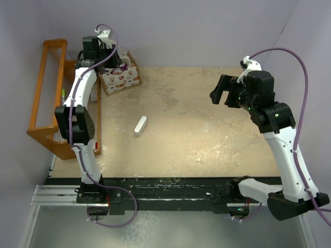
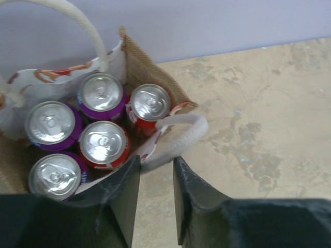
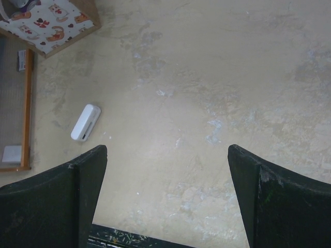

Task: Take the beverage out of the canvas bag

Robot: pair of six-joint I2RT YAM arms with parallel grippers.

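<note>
The canvas bag [image 1: 120, 77] stands at the table's far left; its white printed face also shows in the right wrist view [image 3: 49, 23]. In the left wrist view its tan wall [image 2: 142, 64] surrounds several upright cans, two red [image 2: 150, 106] and three purple [image 2: 51, 124]. A white cord handle [image 2: 178, 137] droops over the bag's near rim. My left gripper [image 2: 156, 160] hovers above that rim at the bag's right corner, jaws a narrow gap apart with the cord handle at their tips; it is over the bag in the top view [image 1: 117, 61]. My right gripper [image 3: 166, 150] is wide open and empty, raised at the right [image 1: 222, 90].
An orange wooden rack [image 1: 49, 93] stands along the left edge beside the bag, seen also in the right wrist view [image 3: 28, 103]. A small white device [image 1: 140, 125] lies on the table mid-left [image 3: 86, 122]. A wall runs behind the bag.
</note>
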